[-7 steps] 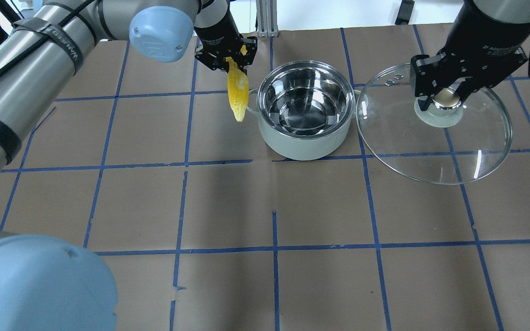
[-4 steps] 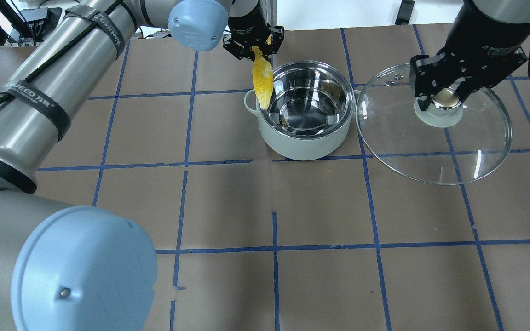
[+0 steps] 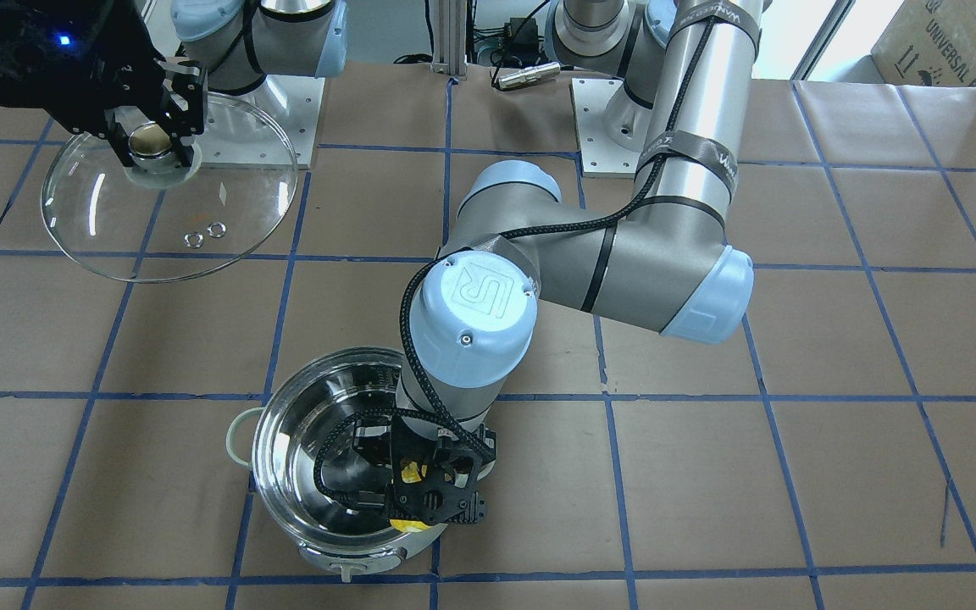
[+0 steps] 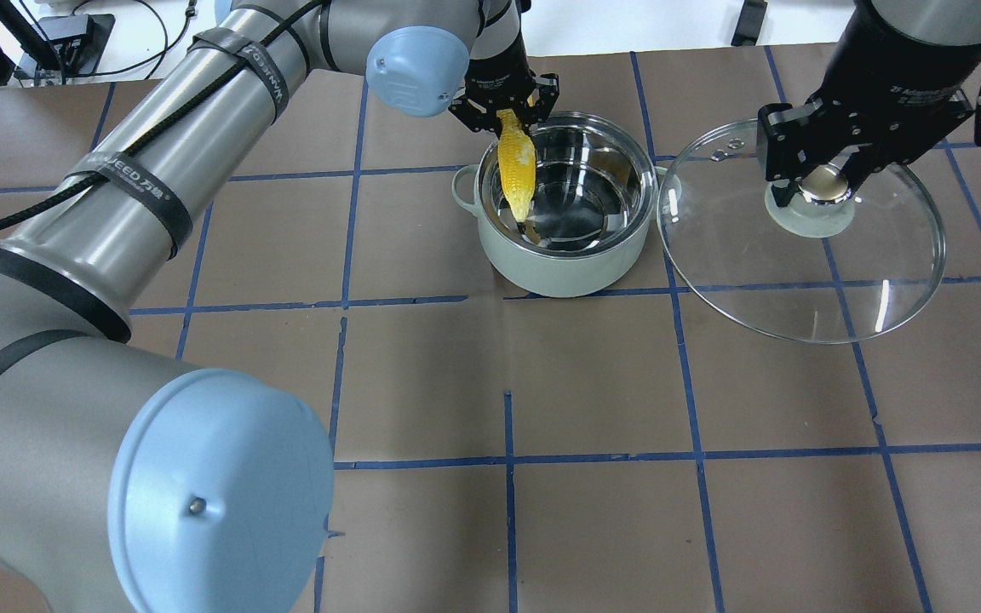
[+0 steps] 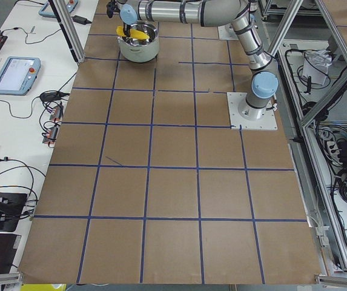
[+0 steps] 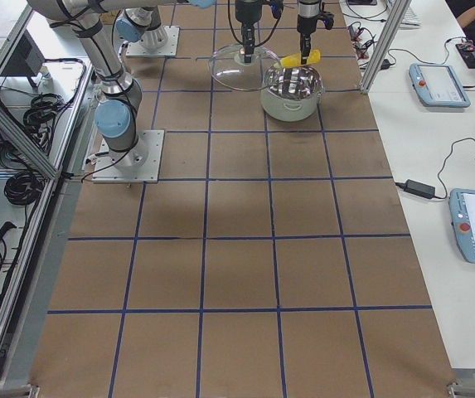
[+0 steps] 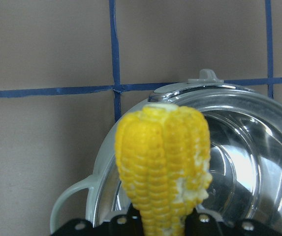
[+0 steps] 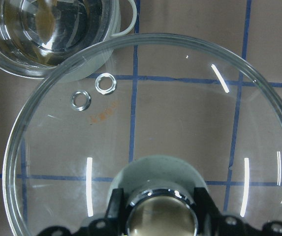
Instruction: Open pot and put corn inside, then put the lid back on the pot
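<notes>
The pot (image 4: 559,268) stands open at the table's far middle. My left gripper (image 4: 503,112) is shut on the thick end of the corn (image 4: 517,166). It holds the corn tip-down over the left part of the pot's opening. In the left wrist view the corn (image 7: 163,162) hangs over the pot's rim (image 7: 229,96). My right gripper (image 4: 823,183) is shut on the knob of the glass lid (image 4: 797,272). It holds the lid to the right of the pot, with its edge short of the pot's right handle. The lid (image 8: 180,98) fills the right wrist view.
Brown paper with a blue tape grid (image 4: 507,460) covers the table. My left arm (image 3: 607,263) stretches over the table's middle to the pot (image 3: 272,474). Tablets and cables (image 6: 436,83) lie on a side bench past the pot.
My left gripper has carried the corn to the right, from beside the pot's left handle to over the pot's opening. The right gripper and the lid have not moved.
</notes>
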You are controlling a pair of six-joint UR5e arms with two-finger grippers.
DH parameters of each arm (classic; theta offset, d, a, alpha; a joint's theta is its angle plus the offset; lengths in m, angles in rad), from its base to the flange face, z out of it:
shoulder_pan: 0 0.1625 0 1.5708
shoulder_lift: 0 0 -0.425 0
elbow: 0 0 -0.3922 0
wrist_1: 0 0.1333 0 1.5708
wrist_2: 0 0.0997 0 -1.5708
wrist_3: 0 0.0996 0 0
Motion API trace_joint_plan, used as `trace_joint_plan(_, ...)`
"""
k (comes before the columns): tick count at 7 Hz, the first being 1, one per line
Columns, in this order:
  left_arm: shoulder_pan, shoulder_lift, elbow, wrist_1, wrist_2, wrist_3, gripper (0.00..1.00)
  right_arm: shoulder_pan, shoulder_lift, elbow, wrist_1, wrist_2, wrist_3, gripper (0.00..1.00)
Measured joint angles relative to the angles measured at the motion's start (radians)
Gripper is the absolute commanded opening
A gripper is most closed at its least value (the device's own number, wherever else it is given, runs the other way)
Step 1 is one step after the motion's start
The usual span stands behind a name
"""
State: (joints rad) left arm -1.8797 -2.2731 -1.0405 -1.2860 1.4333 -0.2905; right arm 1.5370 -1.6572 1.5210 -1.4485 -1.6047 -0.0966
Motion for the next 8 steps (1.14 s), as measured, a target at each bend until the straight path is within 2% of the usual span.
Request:
trace_joint_plan(3,-0.001,0.027,-0.026,-0.012,0.002,-0.034,1.0,0.0,-0.001,0.009,-0.002,0.0,-0.002,0.16)
trace_joint_plan(5,0.039,0.071,-0.053,-0.024,0.016,-0.004,1.0,0.0,-0.002,0.01,-0.003,0.0,-0.003,0.16)
trace_joint_plan(6,0.084,0.121,-0.098,-0.027,0.025,0.071,1.0,0.0,-0.002,0.01,-0.003,0.0,-0.002,0.16)
trace_joint_plan(8,0.218,0.306,-0.312,-0.028,0.031,0.256,1.0,0.003,-0.001,0.01,-0.027,0.001,0.004,0.16)
